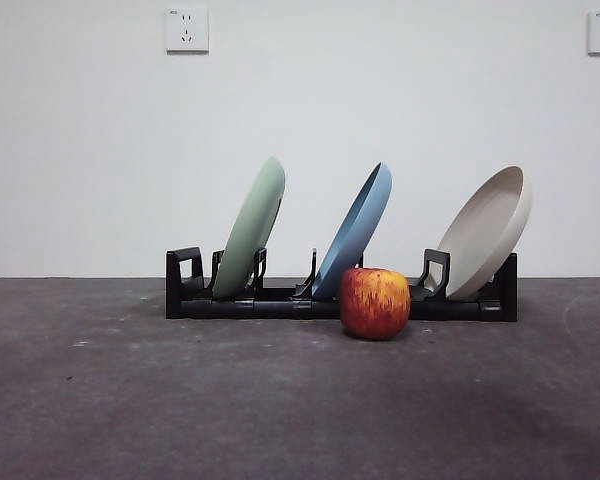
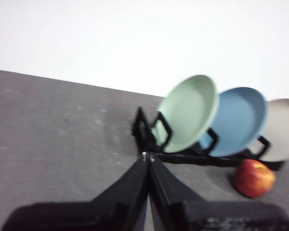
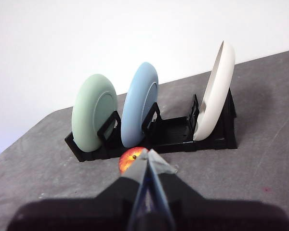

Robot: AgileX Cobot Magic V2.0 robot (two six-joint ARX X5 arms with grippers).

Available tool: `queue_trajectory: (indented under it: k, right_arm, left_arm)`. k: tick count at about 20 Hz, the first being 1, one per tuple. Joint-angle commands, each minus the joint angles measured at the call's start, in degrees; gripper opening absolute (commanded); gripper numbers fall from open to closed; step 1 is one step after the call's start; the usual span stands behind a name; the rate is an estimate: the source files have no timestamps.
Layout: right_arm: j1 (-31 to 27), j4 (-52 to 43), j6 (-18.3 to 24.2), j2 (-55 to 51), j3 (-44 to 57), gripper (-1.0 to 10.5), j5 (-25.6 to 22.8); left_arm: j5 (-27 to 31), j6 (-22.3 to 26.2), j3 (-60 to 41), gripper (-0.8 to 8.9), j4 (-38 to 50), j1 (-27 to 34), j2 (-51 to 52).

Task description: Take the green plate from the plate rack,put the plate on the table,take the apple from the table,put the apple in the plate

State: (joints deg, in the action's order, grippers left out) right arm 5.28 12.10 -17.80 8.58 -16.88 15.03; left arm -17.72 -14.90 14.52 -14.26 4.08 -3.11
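The green plate (image 1: 251, 229) is parked tilted in the plate rack (image 1: 280, 300) at one end, with a blue plate (image 1: 355, 232) slotted in the middle and a cream-white plate (image 1: 485, 232) at the other end — all three are leaned the same way. The apple (image 1: 375, 302) is sat on the table (image 1: 180, 400) just in front of the rack, below the blue plate. Both the left gripper (image 2: 148, 156) and right gripper (image 3: 145, 153) are held back from the rack — jaws pressed together, nothing gripped.
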Motion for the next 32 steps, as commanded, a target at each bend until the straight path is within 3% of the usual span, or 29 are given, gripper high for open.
queue_trajectory:
  k: [1, 6, 15, 18, 21, 25, 29, 30, 32]
  right_arm:
    - [0.04, 4.22, 1.20, 3.80, -5.90, -0.1, 0.94]
    - [0.09, 15.32, 8.59, 11.82, -16.63, -0.1, 7.26]
    - [0.11, 38.47, 22.25, 23.85, -33.29, -0.1, 17.59]
    - [0.11, 43.74, 24.11, 26.14, -36.52, -0.1, 21.00]
    - [0.17, 48.46, 26.01, 27.41, -38.45, -0.1, 21.05]
    - [0.15, 50.58, 26.97, 27.54, -38.66, -0.1, 21.00]
    - [0.15, 50.53, 26.84, 27.54, -38.66, 0.1, 20.83]
    - [0.15, 50.56, 26.84, 27.54, -38.66, 0.3, 20.74]
    - [0.15, 50.53, 26.82, 27.54, -38.66, 1.9, 20.65]
  left_arm:
    - [-3.23, -0.37, 3.56, -0.07, -2.34, 0.15, -2.19]
    - [-9.94, 0.57, 10.97, -0.07, -6.78, 0.15, -7.93]
    - [-25.24, 8.41, 23.37, -0.08, -17.00, 0.13, -19.08]
    - [-29.57, 11.47, 26.53, -0.08, -21.66, 0.09, -22.03]
    - [-32.76, 14.99, 29.00, -0.08, -26.75, -0.22, -24.11]
    - [-33.55, 18.05, 30.75, -0.08, -31.85, -1.03, -25.05]
    - [-33.44, 18.10, 30.75, 0.02, -32.41, -1.42, -25.05]
    - [-33.38, 17.97, 30.75, 0.15, -32.41, -1.46, -25.05]
    - [-33.18, 17.70, 30.75, 1.59, -32.59, -1.46, -25.05]
